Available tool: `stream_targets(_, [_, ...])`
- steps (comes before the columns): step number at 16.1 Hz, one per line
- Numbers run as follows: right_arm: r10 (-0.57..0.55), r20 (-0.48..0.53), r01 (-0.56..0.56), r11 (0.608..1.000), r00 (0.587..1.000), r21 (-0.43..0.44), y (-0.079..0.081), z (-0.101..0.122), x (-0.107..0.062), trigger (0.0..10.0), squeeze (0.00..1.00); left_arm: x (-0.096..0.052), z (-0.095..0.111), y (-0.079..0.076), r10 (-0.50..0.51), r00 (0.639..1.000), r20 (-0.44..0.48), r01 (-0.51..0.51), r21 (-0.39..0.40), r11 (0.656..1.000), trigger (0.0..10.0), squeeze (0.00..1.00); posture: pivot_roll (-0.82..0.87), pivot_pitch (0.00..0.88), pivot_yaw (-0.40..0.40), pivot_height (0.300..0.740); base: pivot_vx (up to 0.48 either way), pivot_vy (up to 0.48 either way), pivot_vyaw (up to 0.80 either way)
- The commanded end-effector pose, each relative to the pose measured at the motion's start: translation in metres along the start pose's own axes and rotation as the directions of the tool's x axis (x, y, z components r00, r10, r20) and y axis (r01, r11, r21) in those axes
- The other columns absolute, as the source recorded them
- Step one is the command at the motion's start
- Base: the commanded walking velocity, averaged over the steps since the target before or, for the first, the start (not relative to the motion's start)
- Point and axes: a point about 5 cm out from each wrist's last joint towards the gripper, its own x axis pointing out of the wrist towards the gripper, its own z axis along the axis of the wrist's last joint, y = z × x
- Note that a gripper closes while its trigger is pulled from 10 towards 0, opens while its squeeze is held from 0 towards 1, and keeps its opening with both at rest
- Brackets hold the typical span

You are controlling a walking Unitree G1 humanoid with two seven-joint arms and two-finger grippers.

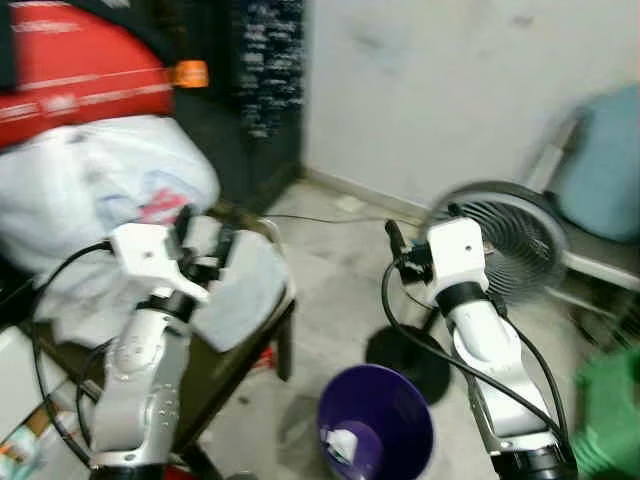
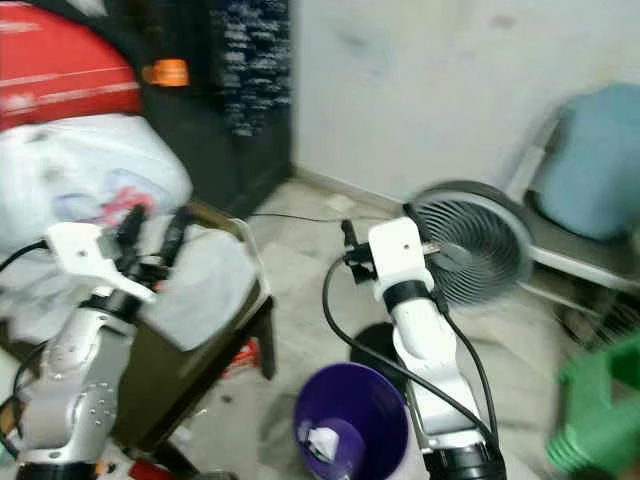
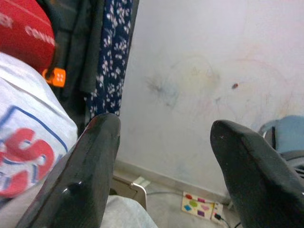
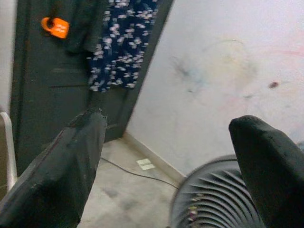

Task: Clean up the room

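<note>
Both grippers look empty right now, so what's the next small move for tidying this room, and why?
Probably lower the left gripper onto the loose pale cloth draped on the chair just beneath it. Both it and the right gripper are open and hold nothing, and the purple bin on the floor between the arms already holds a scrap.

Purple bin [image 1: 385, 415], red bag [image 1: 75, 65], navy floral cloth [image 4: 121, 40].
</note>
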Motion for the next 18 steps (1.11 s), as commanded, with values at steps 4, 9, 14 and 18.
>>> stream_targets(4, [-0.05, -0.028, 0.051, 0.998, 0.998, 0.029, -0.004, -0.007, -0.01, 10.0, 0.0, -0.007, -0.023, 0.006, 0.054, 0.994, -0.096, -0.053, 0.012, 0.999, 10.0, 0.0, -0.07, 0.0, -0.022, 0.74, 0.0, 0.0, 0.8])
stream_targets(9, [-0.05, -0.045, 0.053, 0.997, 0.998, 0.062, 0.001, -0.01, -0.012, 10.0, 0.0, -0.007, -0.034, 0.01, 0.078, 0.984, -0.16, -0.082, -0.017, 0.996, 10.0, 0.0, -0.07, 0.0, -0.033, 0.74, 0.0, 0.0, 0.8])
stream_targets(14, [-0.037, -0.047, 0.04, 0.998, 0.998, 0.055, 0.004, -0.009, -0.012, 10.0, 0.0, -0.007, -0.026, 0.002, 0.082, 0.987, -0.136, -0.08, 0.021, 0.997, 10.0, 0.0, -0.04, 0.0, -0.032, 0.74, 0.0, 0.0, 0.8])
stream_targets(18, [-0.069, -0.084, 0.077, 0.992, 0.994, 0.099, -0.001, -0.013, -0.011, 10.0, 0.0, -0.005, -0.025, 0.004, 0.085, 0.987, -0.138, -0.083, 0.021, 0.996, 10.0, 0.0, -0.04, 0.0, -0.028, 0.74, 0.0, 0.0, 0.4])
